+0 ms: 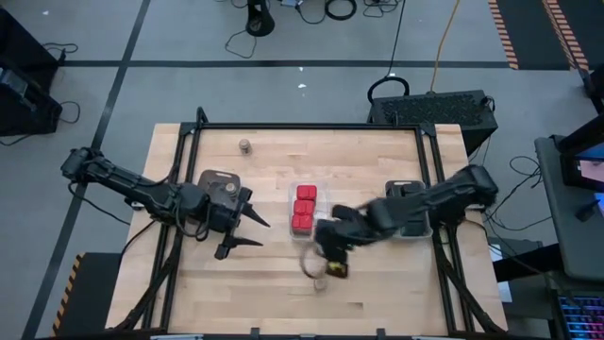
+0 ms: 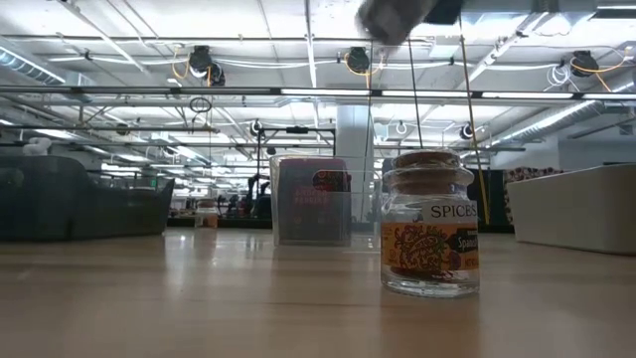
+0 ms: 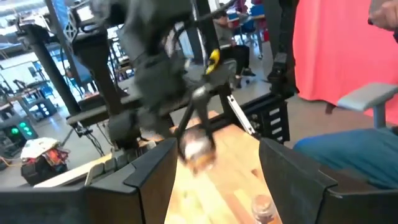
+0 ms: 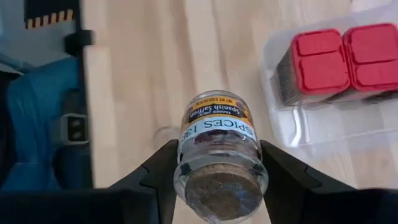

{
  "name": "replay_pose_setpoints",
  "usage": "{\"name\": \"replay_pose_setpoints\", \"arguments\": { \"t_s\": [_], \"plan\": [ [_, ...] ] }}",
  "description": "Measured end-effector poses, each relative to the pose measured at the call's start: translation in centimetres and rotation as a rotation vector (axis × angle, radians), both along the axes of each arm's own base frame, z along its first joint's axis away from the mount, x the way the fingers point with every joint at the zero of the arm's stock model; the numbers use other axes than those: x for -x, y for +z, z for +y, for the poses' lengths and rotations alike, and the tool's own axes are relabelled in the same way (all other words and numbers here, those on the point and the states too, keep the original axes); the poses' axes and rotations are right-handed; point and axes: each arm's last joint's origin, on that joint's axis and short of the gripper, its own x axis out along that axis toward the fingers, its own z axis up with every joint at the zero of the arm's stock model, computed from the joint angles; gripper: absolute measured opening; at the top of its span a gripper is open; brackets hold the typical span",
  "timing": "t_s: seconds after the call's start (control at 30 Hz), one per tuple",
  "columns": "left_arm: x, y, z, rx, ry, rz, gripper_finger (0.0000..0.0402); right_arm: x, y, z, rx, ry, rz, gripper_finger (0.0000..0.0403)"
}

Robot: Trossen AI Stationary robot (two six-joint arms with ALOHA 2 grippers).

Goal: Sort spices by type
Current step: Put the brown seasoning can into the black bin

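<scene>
Left arm reaching in from the table's left edge, left gripper (image 1: pixel 247 233) hovering over the left-centre, fingers (image 1: pixel 257 220) spread apart, empty. Right arm stretched from the right side toward the front centre, right gripper (image 4: pixel 217 171) clamped on either side of a jar (image 4: pixel 219 158).

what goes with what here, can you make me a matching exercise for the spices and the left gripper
Things:
1. red boxes
2. saffron jar
3. lone small jar
4. left gripper

States or places:
a. open, over the left part of the table
b. in the clear tray mid-table
c. by itself near the far edge
d. upright with a cork lid, near the front edge

Pairs: 1-b, 2-d, 3-c, 4-a
</scene>
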Motion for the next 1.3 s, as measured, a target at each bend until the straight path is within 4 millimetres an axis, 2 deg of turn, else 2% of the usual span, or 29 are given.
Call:
{"name": "replay_pose_setpoints", "arguments": {
  "t_s": [0.13, 0.33, 0.47, 0.73, 0.93, 1.17, 1.3],
  "plan": [
    [0.5, 0.3, 0.2, -0.001, 0.003, 0.000, 0.0232, -3.5, -3.2, -2.3, -0.045, 0.071, 0.040, 0.0161],
    [1.9, 0.6, 0.8, -0.022, 0.077, 0.047, 0.0232, -7.9, -7.5, -4.2, -0.076, 0.191, 0.057, 0.0157],
    [3.4, 0.7, 1.5, -0.035, 0.128, 0.093, 0.0232, -10.6, -8.8, -4.6, -0.037, 0.254, 0.045, 0.0159],
    [5.3, 1.0, 2.1, 0.002, 0.155, 0.140, 0.0232, -15.4, -10.9, -3.1, 0.018, 0.378, 0.034, 0.0160],
    [5.4, 0.7, 2.2, -0.009, 0.152, 0.169, 0.0232, -17.5, -14.3, -2.5, 0.061, 0.438, 0.077, 0.0160],
    [5.5, 0.7, 2.2, -0.010, 0.151, 0.172, 0.0232, -17.5, -14.8, -2.6, 0.132, 0.424, 0.102, 0.0161],
    [5.5, 0.7, 2.2, -0.009, 0.151, 0.171, 0.0232, -17.5, -14.6, -2.6, 0.133, 0.423, 0.100, 0.0179]
  ]
}}
